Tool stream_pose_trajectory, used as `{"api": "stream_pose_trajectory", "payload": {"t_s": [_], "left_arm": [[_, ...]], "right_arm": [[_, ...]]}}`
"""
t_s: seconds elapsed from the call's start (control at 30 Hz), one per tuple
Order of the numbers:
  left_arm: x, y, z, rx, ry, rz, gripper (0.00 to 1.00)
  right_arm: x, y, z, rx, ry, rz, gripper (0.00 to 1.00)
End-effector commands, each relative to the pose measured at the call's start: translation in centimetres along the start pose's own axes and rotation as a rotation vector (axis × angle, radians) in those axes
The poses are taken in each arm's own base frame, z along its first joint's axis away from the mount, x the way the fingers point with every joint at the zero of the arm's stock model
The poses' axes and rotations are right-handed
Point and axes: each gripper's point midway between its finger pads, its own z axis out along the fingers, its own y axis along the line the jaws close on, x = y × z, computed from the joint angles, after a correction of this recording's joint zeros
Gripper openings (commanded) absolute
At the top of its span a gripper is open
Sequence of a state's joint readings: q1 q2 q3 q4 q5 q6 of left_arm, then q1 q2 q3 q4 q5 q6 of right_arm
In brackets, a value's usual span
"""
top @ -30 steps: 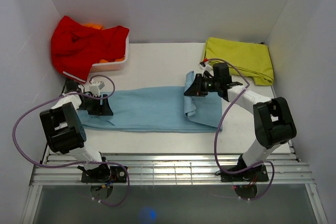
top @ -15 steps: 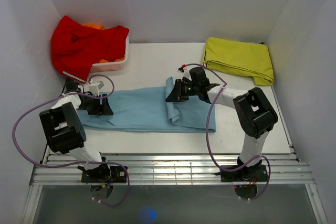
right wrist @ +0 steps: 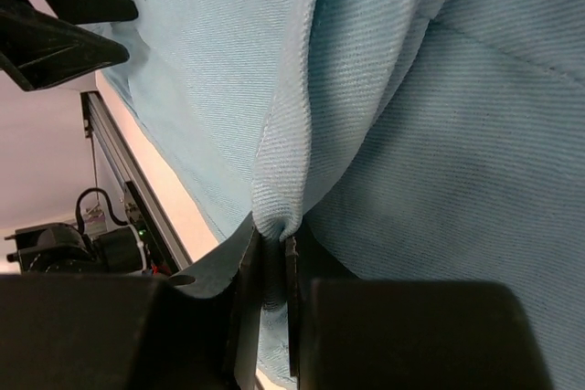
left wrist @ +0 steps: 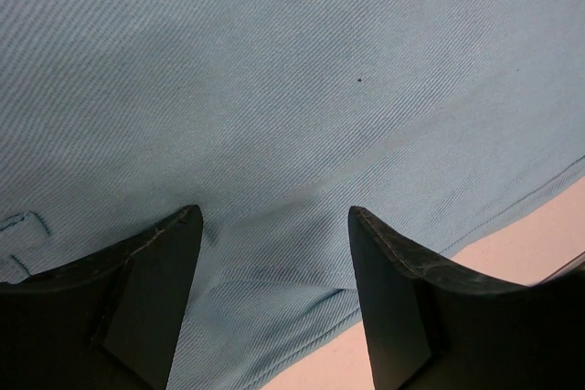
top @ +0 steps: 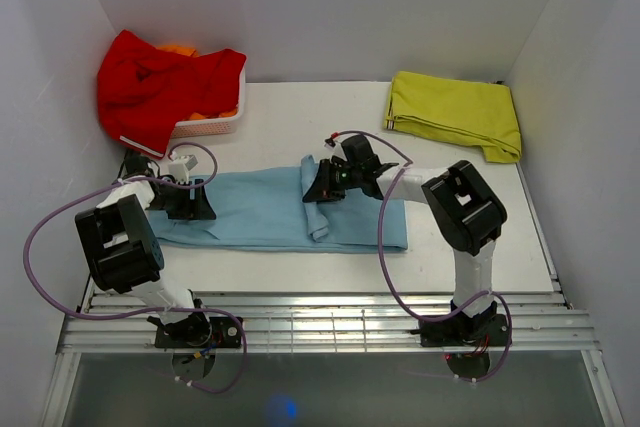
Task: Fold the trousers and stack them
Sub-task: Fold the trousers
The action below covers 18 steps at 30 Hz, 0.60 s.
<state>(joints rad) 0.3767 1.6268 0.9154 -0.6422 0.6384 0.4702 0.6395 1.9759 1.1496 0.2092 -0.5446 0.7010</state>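
Observation:
The light sky-blue trousers (top: pixel 260 209) lie lengthwise across the table's middle. My right gripper (top: pixel 318 187) is shut on their right end and holds it lifted and doubled back over the middle; the pinched fold (right wrist: pixel 279 216) hangs from the jaws in the right wrist view. My left gripper (top: pixel 205 200) is open and rests low over the trousers' left end, its fingers (left wrist: pixel 155 271) spread on the blue cloth (left wrist: pixel 302 89) near the hem.
A red garment (top: pixel 160 82) is heaped over a white basket (top: pixel 215 127) at the back left. A yellow-green garment (top: pixel 455 112) lies folded at the back right. White walls close in both sides. A metal rail (top: pixel 320 322) runs along the near edge.
My right gripper has carried the trousers' right end leftward, from near the right side to about the middle. The doubled part has grown. The left arm has stayed still.

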Motion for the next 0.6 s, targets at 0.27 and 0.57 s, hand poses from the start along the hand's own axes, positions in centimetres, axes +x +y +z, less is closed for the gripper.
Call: {"api": "stream_pose_trajectory", "payload": {"t_s": [0.27, 0.57], "left_arm": [[1.8, -0.3, 0.7, 0.016, 0.038, -0.019, 0.77], [1.8, -0.2, 0.8, 0.017, 0.040, -0.024, 0.78]], "right_arm": [[0.2, 5.2, 0.4, -0.116, 0.011, 0.045, 0.08], [0.9, 5.1, 2.1, -0.124, 0.046, 0.053, 0.39]]}}
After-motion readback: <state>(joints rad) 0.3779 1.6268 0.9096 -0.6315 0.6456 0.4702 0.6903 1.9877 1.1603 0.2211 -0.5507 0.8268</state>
